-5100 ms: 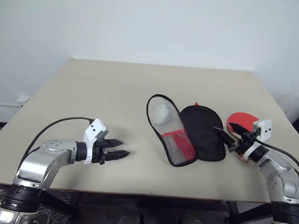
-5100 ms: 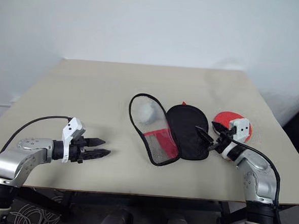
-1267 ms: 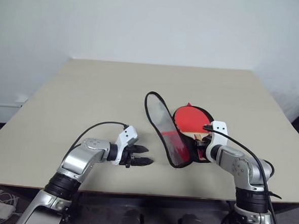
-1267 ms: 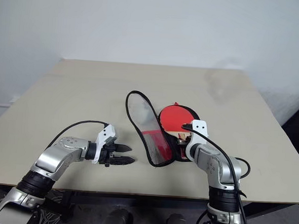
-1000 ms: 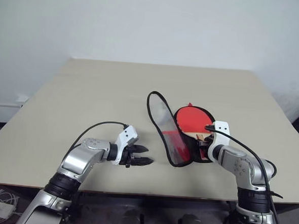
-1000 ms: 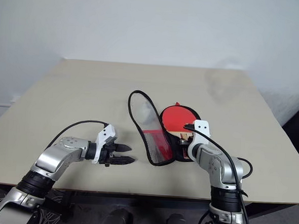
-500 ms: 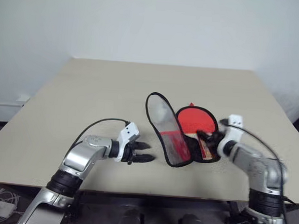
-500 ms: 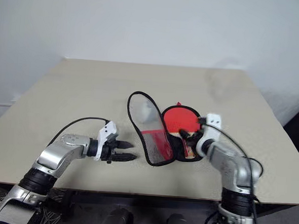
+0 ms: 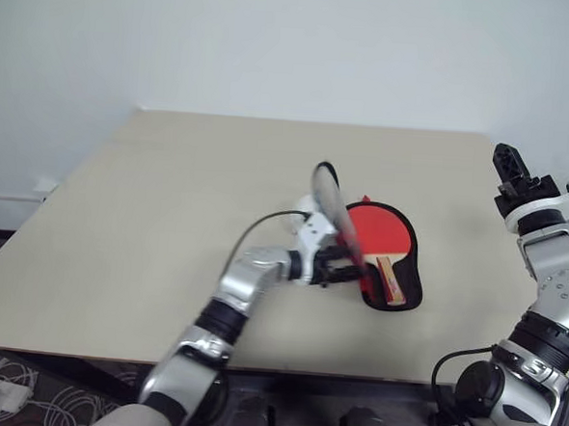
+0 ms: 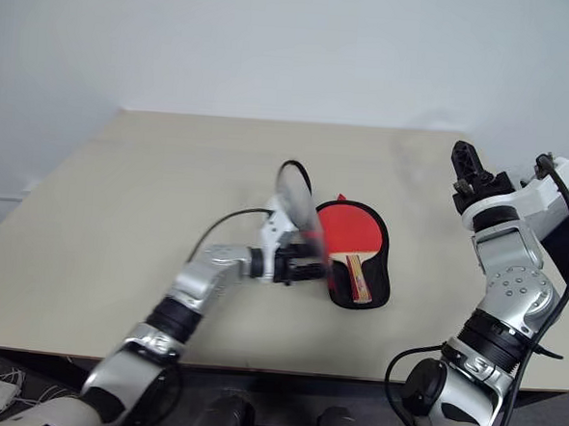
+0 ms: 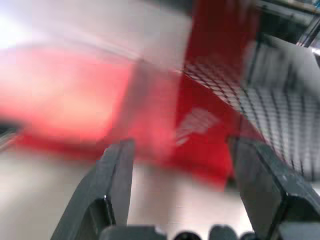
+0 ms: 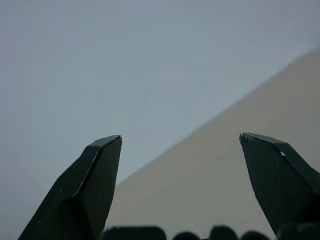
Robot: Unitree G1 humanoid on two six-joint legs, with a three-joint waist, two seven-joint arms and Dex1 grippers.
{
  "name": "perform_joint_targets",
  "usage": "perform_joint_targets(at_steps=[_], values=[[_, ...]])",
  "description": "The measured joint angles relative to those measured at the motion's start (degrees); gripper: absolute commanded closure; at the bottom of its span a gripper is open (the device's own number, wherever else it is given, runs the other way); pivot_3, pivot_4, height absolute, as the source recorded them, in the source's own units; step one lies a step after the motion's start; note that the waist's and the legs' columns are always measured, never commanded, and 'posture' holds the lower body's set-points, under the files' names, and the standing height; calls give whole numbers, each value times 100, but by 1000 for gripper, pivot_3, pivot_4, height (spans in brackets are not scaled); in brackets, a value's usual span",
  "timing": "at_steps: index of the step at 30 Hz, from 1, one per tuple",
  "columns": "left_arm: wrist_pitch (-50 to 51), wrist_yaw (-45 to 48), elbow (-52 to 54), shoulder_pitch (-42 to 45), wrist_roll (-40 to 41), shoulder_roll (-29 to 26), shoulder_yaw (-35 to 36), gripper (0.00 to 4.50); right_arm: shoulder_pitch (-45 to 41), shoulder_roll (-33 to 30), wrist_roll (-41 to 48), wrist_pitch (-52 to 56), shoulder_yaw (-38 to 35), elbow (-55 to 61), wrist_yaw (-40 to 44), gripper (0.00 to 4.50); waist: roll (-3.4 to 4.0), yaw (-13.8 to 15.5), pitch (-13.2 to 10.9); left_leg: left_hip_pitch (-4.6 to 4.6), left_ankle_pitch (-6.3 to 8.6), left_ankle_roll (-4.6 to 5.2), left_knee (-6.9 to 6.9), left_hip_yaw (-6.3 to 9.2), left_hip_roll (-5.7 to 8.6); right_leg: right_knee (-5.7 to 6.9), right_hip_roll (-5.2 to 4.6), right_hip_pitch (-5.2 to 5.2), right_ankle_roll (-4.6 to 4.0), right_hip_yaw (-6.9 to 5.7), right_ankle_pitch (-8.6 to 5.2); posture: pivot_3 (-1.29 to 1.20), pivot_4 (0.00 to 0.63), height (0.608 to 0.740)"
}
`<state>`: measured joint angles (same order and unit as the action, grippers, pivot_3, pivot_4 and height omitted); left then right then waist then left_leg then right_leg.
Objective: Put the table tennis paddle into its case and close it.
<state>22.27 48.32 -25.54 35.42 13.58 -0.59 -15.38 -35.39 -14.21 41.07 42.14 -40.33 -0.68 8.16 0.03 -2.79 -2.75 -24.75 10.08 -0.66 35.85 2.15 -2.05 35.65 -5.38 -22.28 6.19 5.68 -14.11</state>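
The table tennis paddle lies red face up on the black half of the open case, its pale handle toward the table's front edge. The case's see-through red and mesh flap stands nearly upright along the paddle's left side. My left gripper is open at the foot of that flap, which fills the space just past its fingers in the left wrist view. My right gripper hangs high at the right, clear of the table, with its fingers spread wide and nothing between them.
The beige table stretches to the left and behind the case. A plain white wall stands behind the table's far edge.
My right gripper let go of the paddle's handle, opened, and rose up and to the right. My left gripper slid right to the case, and the flap swung up over the paddle.
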Motion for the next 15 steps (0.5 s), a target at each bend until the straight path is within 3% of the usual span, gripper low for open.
perform_joint_targets(at_steps=[4,8,15], values=[[152,-217,75,141,74,481,12,1411,178,-14,-12,-144,240,23,-42,416,7,-36,3,12,0,0,-6,5,-9,7,26,-6,-16,18,-6,0,0,740],[592,-343,223,82,96,369,80,1411,479,-78,-24,-95,539,38,-20,416,18,-47,3,16,0,0,-2,7,-10,12,42,-10,-24,42,-2,0,0,740],[1953,-518,1150,-104,367,-271,398,1411,1392,-1021,-1056,-130,2593,290,977,416,14,-102,1,12,1,-2,2,3,-5,5,42,-7,-23,56,-3,0,0,740]])
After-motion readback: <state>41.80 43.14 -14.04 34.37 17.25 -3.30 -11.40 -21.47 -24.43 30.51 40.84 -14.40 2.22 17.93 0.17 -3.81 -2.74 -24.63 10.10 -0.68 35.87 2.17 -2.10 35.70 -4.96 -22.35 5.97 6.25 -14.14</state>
